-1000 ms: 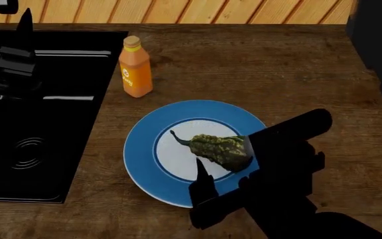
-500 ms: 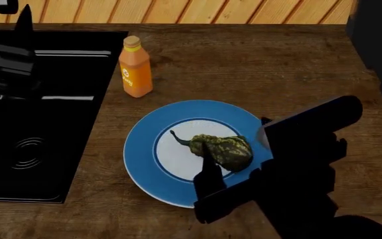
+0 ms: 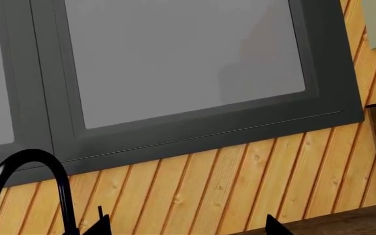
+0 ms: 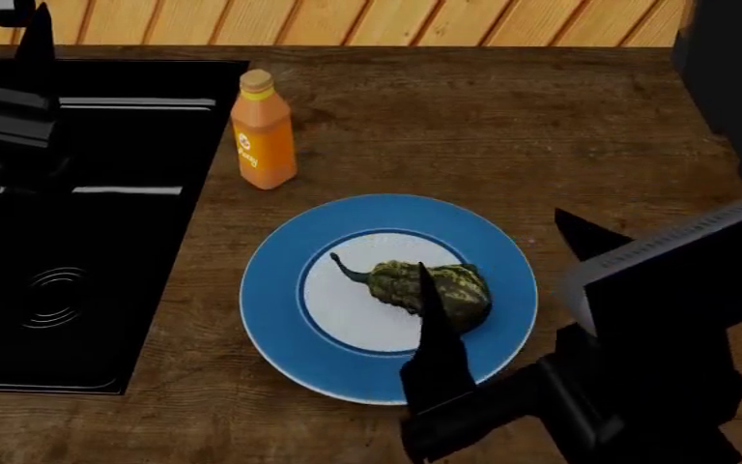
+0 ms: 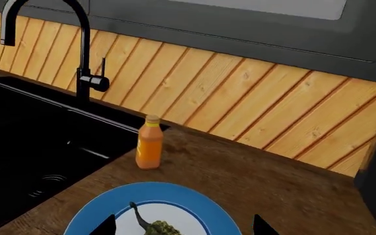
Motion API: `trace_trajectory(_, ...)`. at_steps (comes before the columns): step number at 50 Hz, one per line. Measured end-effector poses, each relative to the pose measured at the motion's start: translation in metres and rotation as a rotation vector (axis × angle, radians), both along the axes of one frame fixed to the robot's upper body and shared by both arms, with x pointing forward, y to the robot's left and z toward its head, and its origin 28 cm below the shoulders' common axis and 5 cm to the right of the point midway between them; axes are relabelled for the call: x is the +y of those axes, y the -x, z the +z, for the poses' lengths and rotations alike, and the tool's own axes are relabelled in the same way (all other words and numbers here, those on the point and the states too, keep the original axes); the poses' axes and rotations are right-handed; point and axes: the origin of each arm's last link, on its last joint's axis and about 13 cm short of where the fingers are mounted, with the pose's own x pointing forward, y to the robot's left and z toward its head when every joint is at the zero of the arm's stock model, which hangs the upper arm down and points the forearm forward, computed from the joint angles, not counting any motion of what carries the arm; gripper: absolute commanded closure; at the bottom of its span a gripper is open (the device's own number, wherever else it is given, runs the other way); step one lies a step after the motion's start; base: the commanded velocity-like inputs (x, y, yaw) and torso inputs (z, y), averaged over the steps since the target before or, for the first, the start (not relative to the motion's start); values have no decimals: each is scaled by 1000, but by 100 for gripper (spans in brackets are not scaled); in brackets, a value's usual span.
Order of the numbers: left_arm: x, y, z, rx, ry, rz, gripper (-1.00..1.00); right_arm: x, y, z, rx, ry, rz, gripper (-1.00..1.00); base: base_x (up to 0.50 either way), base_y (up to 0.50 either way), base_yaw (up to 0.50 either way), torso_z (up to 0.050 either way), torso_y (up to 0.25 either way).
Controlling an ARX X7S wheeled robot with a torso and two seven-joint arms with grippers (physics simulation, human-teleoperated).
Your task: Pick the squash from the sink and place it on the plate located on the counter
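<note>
The warty green-yellow squash (image 4: 429,287) lies on its side on the white centre of the blue-rimmed plate (image 4: 268,290) on the wood counter (image 4: 500,126). My right gripper (image 4: 491,242) is open and empty, above the plate's right part, one finger over the squash's near side. In the right wrist view the squash (image 5: 158,227) and plate (image 5: 195,196) show between the spread tips of the right gripper (image 5: 182,227). My left gripper (image 4: 4,24) is open and empty over the black sink (image 4: 88,242); in its wrist view the left gripper (image 3: 184,227) faces the wall.
An orange bottle (image 4: 263,130) stands on the counter between sink and plate; it also shows in the right wrist view (image 5: 149,143). The black faucet (image 5: 80,44) rises behind the sink (image 5: 25,147). A dark object stands at the counter's far right (image 4: 732,87).
My right gripper has drawn back to the right and away from the squash, uncovering it. The squash stays on the plate. The left arm has barely moved.
</note>
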Motion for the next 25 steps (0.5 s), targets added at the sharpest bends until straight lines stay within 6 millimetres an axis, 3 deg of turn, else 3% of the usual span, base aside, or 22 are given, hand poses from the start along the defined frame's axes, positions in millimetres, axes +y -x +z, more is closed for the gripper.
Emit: trace_trajectory(25, 4, 14, -6, -38, 10, 3, -100, -13, 53, 5, -144, -31, -129, -100, 0, 0, 0, 0, 0)
